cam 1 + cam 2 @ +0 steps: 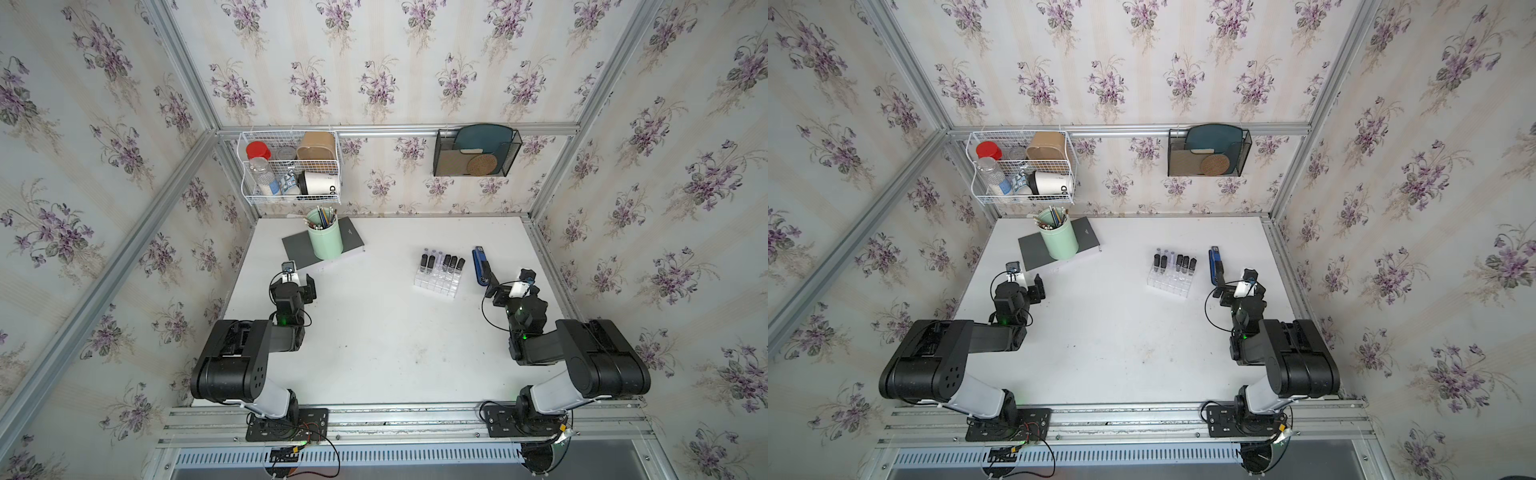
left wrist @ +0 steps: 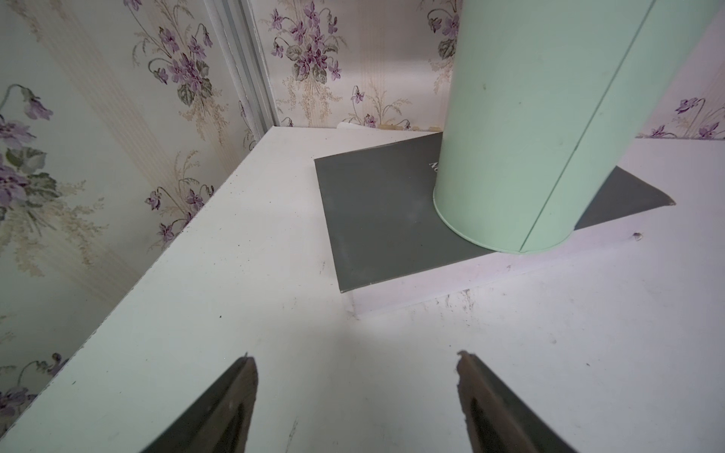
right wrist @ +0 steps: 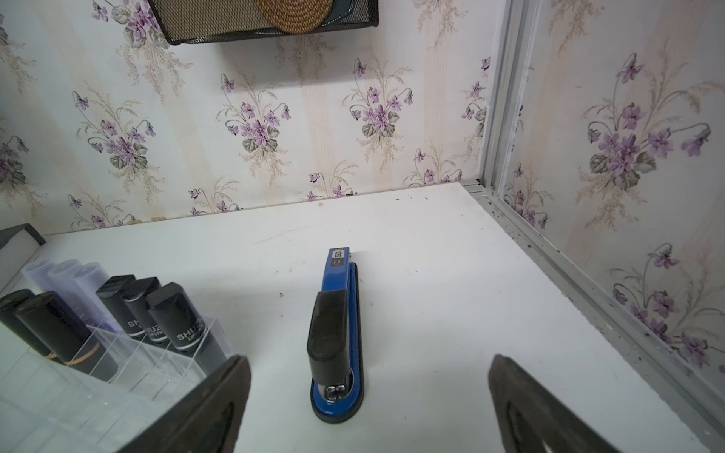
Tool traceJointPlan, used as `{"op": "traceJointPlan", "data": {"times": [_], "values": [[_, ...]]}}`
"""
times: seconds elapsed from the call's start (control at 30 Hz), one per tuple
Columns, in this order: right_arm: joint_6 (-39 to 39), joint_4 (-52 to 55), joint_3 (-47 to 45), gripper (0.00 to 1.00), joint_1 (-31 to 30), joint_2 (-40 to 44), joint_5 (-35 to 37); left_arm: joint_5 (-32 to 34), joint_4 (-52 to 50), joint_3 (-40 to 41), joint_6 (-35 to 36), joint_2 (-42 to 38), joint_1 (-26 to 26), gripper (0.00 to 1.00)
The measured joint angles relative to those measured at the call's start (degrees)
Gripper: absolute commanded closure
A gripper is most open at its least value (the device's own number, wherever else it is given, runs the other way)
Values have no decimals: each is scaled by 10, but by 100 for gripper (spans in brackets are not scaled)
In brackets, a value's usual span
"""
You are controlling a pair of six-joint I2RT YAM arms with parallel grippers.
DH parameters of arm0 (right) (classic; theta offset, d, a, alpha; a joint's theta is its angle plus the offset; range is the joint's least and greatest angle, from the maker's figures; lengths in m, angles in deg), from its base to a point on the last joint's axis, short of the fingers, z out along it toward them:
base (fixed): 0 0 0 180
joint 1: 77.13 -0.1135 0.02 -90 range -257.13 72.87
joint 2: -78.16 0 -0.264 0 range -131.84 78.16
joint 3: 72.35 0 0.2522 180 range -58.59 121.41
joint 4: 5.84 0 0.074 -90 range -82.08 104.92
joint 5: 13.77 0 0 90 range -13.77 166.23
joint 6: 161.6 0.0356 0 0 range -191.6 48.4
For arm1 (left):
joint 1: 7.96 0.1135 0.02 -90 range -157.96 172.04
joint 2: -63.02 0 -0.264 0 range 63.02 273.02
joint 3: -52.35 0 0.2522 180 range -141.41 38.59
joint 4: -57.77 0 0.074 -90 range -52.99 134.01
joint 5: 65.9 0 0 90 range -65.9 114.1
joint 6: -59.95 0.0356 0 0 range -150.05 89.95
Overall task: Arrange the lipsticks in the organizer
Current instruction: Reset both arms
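Note:
The clear organizer (image 1: 436,284) (image 1: 1169,284) stands right of the table's middle. All the lipsticks that I see stand upright in its rear cells: several black lipsticks (image 1: 453,262) (image 3: 174,317) and three lilac lipsticks (image 3: 64,274) in the row behind. My right gripper (image 1: 493,286) (image 3: 368,362) hovers open and empty just right of the organizer (image 3: 117,353), over the near end of a blue stapler. Far to the left, my left gripper (image 1: 309,286) (image 2: 356,362) is open over bare table, holding nothing.
A blue stapler (image 1: 480,266) (image 3: 337,333) lies right of the organizer. A mint-green pen cup (image 1: 325,237) (image 2: 529,137) sits on a grey notebook (image 2: 376,219) at the back left. A white wire basket (image 1: 291,166) and a black mesh holder (image 1: 476,153) hang on the back wall.

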Motion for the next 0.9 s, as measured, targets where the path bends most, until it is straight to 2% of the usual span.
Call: {"op": "traceJointPlan", "data": {"times": [0.9], "values": [[2, 0, 0, 0, 0, 0, 10, -7, -2, -4, 1, 0, -2, 16]]}}
